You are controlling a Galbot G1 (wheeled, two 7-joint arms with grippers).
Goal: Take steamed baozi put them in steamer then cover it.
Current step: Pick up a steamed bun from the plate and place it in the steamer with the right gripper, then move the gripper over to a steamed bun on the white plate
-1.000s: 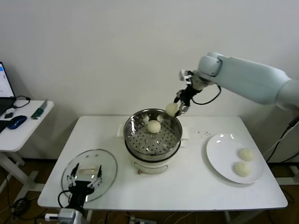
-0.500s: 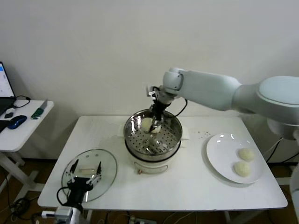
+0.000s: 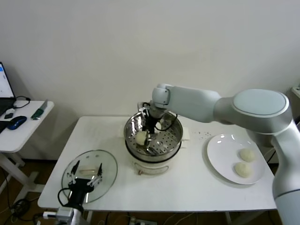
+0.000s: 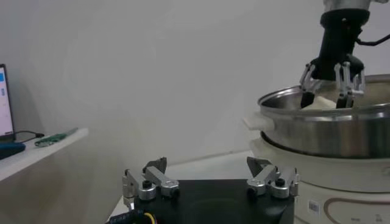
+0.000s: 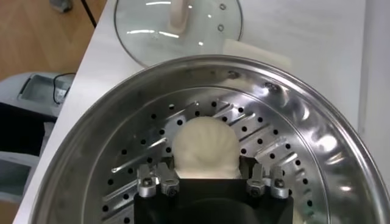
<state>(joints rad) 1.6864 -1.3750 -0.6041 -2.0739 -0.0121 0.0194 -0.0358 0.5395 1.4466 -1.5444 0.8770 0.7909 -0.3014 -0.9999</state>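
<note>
The steamer point(image 3: 132, 125) stands mid-table on its white base. My right gripper point(image 3: 145, 135) reaches down into its left half, opening around a steamed baozi point(image 3: 141, 137). In the right wrist view that cream bun point(image 5: 206, 146) sits between the fingers of the right gripper point(image 5: 207, 173), low over the perforated floor of the steamer point(image 5: 317, 140). Two more baozi point(image 3: 247, 154) point(image 3: 243, 169) lie on the white plate point(image 3: 220, 150) at the right. My left gripper point(image 3: 85, 180) hangs open over the glass lid point(image 3: 105, 164) at the front left. From the left wrist view, the right gripper point(image 4: 332, 91) shows at the steamer's rim point(image 4: 323, 131).
The glass lid point(image 5: 207, 30) lies flat on the table, left of the steamer, handle up. A side table point(image 3: 23, 126) with a laptop, a mouse and small items stands further left. The wall runs close behind the table.
My right arm swung from the steamer's back right rim across to its left side and lowered the baozi into the basket. The left arm stayed where it was.
</note>
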